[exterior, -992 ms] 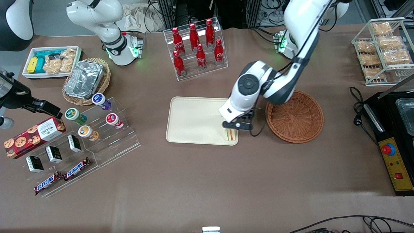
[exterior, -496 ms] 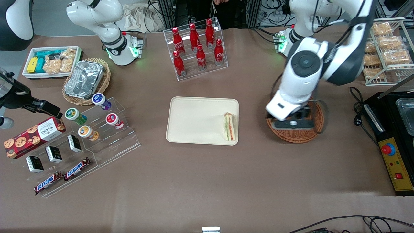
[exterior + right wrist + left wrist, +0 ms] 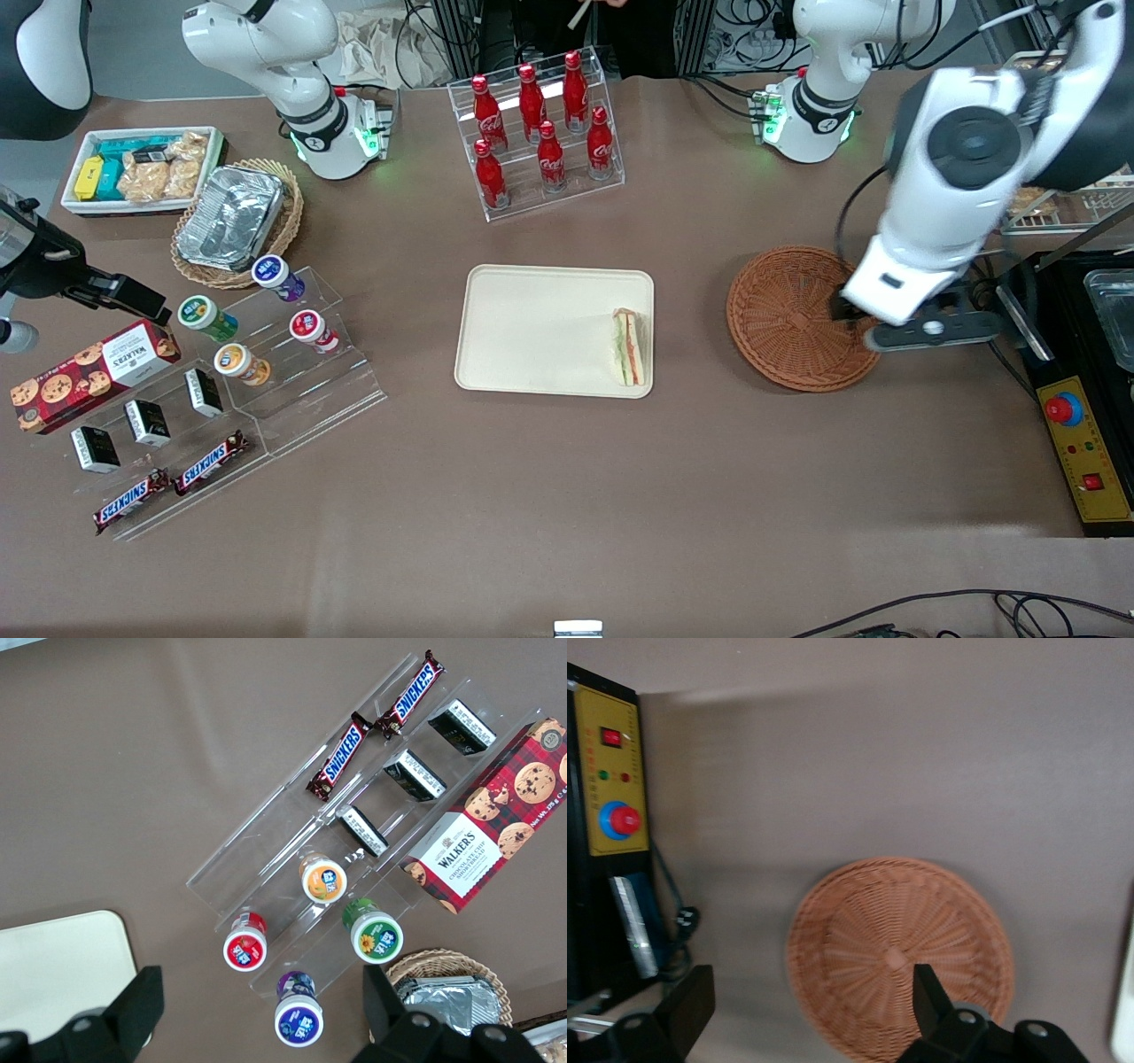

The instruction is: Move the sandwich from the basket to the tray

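The sandwich (image 3: 629, 347) — a small wedge of pale bread with orange-red and green layers showing along its cut face — lies inside the tray (image 3: 532, 328), at the end of the tray nearest the basket and close against the low rim. Its long axis runs from the front camera toward the arms' bases, with the narrow tip pointing toward the bases and the broad end nearer the camera. The tray is a flat, smooth, cream-beige plastic rectangle with rounded corners; the rest of its floor is bare. Just beside it, toward the working arm's end of the table, sits the basket (image 3: 784, 319), round, shallow, of reddish-brown wicker woven in rings about a small central square, with nothing in it. The gripper (image 3: 811, 1014) hangs raised over the basket's edge on the side away from the tray — its two dark fingers (image 3: 926, 992) are spread wide and hold nothing. The table (image 3: 567, 496) is covered in a matte brown sheet.
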Available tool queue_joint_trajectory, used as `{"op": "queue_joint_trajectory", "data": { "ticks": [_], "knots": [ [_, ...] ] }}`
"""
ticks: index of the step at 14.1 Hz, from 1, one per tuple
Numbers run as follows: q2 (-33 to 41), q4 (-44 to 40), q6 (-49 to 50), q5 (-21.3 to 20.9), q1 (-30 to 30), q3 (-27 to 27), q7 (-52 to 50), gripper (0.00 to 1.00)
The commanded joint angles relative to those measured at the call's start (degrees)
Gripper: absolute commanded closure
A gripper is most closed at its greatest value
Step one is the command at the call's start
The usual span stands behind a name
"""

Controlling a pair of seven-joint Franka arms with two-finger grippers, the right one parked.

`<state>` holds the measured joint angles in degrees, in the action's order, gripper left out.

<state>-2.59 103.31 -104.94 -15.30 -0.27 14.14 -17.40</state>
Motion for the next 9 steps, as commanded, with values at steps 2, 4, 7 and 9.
{"op": "queue_joint_trajectory", "data": {
  "ticks": [2, 4, 7, 9],
  "knots": [
    [4.43, 1.01, 3.24, 3.6, 3.78, 0.54, 9.28, 0.01],
    [5.58, 0.05, 6.14, 7.54, 3.0, -3.65, 15.7, 0.0],
    [7.51, -2.32, 10.26, 13.89, -1.55, -12.62, 19.15, 0.0],
    [9.26, -2.5, 10.72, 14.16, -4.12, -15.98, 19.51, 0.0]
  ]
}}
